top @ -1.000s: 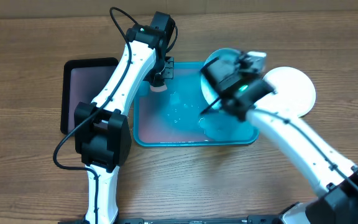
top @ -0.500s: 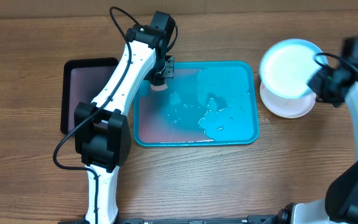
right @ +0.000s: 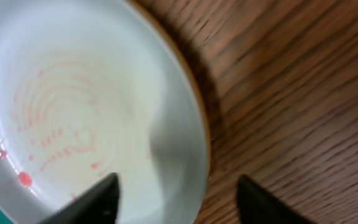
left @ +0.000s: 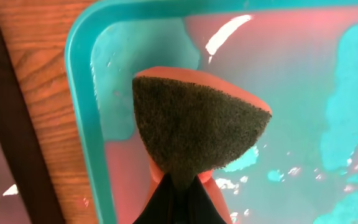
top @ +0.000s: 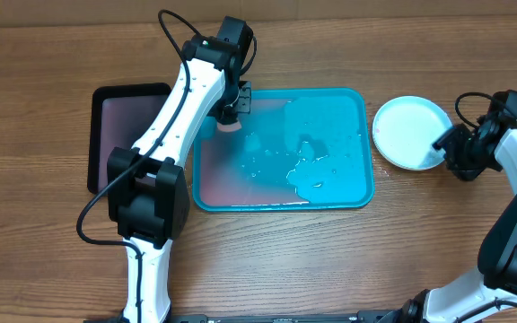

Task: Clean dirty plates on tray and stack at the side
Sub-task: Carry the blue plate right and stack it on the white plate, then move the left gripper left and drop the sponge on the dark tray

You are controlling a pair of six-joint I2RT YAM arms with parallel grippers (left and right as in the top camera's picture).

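Presently, entries as follows. Left end effector (top: 230,113): closed tight on a sponge (left: 197,124) with a salmon body, its dark scouring face turned toward my wrist camera. I hold it over the tray's (top: 360,135) corner nearest the black tray (top: 98,135), on the side away from my base. Whether the sponge touches the tray floor, I cannot tell. Tray: turquoise, rounded corners and a raised rim, lying flat on the table (top: 43,224) between the black tray and the plate (top: 407,135). Its floor is wet, with a reddish film over the left part and along the near edge, and puddles and droplets toward the middle. Black tray: just beside the turquoise one on my left, with a narrow strip of wood between them and a pinkish sheen inside. Plate: round, pale with a light blue rim, on the table to the right of the tray and apart from it. Faint red specks and ring marks show on its inside. A thin darker edge shows under its rim, but I cannot tell what lies beneath. Right end effector (top: 451,149): at the plate's right edge, fingers (right: 101,199) spread apart, one above the plate's inside and the other above bare wood, the rim between them, clamped on nothing.
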